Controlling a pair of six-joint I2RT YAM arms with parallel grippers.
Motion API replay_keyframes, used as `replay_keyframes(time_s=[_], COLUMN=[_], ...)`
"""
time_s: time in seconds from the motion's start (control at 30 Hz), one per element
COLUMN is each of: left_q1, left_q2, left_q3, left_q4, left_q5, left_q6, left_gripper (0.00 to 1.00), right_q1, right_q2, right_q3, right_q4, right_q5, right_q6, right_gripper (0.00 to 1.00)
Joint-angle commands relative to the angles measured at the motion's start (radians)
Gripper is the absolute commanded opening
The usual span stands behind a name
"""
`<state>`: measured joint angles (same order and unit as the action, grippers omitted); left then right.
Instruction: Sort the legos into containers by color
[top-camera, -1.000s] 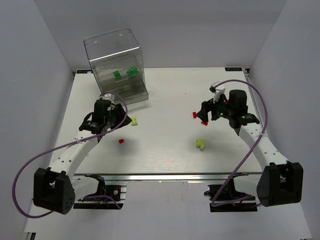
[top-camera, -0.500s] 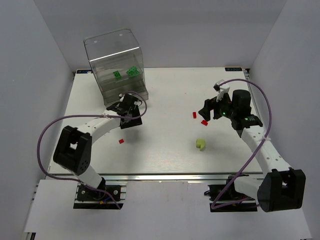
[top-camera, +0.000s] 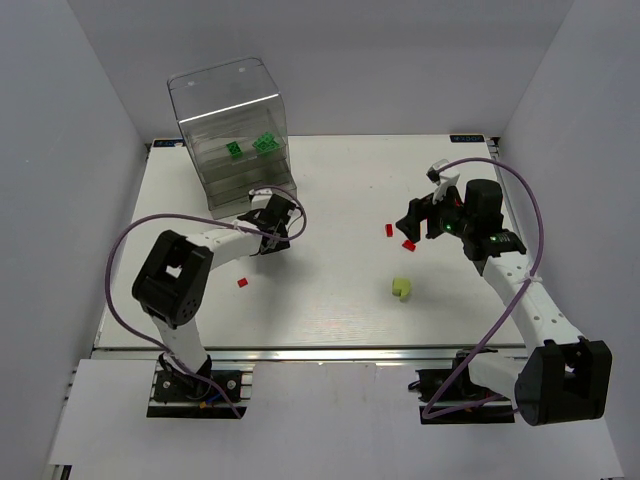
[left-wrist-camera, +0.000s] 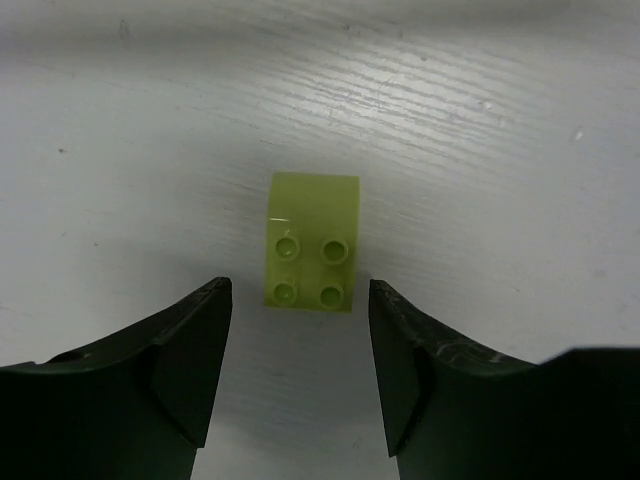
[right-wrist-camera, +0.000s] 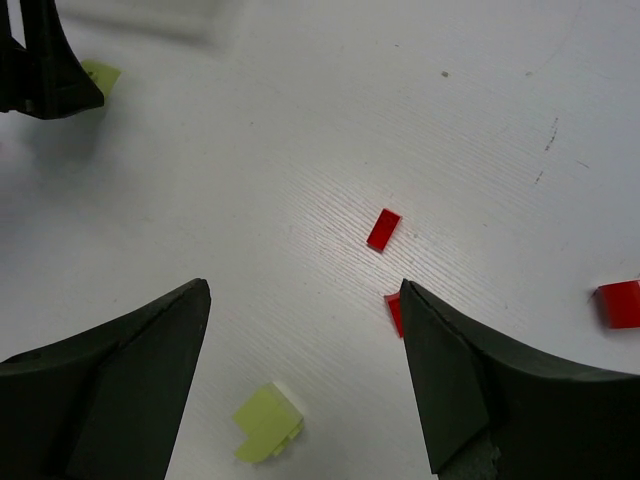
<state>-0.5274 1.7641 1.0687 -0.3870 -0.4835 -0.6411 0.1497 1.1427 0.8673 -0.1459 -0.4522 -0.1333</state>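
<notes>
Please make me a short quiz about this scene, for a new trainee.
1. True or false: the left tool is shut on the yellow-green brick.
2. The bricks in the clear cabinet are: A red, B green, C yellow-green?
3. Fill in: the top view shows ___ red bricks on the table.
Key: 1 false, it stands open; 2 B; 3 three.

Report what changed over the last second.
The left fingers came down toward the table and now straddle, open, a yellow-green brick without gripping it. The right arm shifted slightly, right fingers open. The red bricks, other yellow-green brick and green bricks in the cabinet stayed.
</notes>
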Motion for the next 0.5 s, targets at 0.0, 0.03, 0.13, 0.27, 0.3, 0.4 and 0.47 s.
replay_keyframes(time_s=[0.0,0.03,0.13,0.27,0.3,0.4,0.47], left_q1=[-0.006,-0.006,-0.006,0.012,0.012,0.012,0.012], left_q2=[0.027,0.035,0.058,0.075,0.08,0.072,0.057], left_q3=[0.036,0.04,0.05,0.059,0.059,0.043,0.027], left_q4=[0.04,0.045,0.06,0.076,0.079,0.094,0.097], left_q5=[-0.046,-0.05,-0.055,-0.046,-0.04,-0.014,0.011], left_q6=[-0.008,-0.006,0.003,0.017,0.015,0.017,0.017], left_gripper=[0.67,0.66,0.64,0.44,0.39,0.21,0.14], right_q1=[-0.007,-0.007,-0.007,-0.006,-0.007,-0.007,-0.009], right_q2=[-0.001,0.002,0.008,0.015,0.017,0.022,0.023], right_q3=[-0.013,-0.013,-0.013,-0.013,-0.014,-0.014,-0.013], right_q4=[0.042,0.043,0.04,0.042,0.043,0.042,0.04], right_q5=[-0.019,-0.019,-0.023,-0.025,-0.025,-0.025,-0.025], right_q6=[0.006,0.004,0.003,0.0,0.0,-0.002,-0.005], right_gripper=[0.82,0.81,0.81,0.81,0.81,0.8,0.8])
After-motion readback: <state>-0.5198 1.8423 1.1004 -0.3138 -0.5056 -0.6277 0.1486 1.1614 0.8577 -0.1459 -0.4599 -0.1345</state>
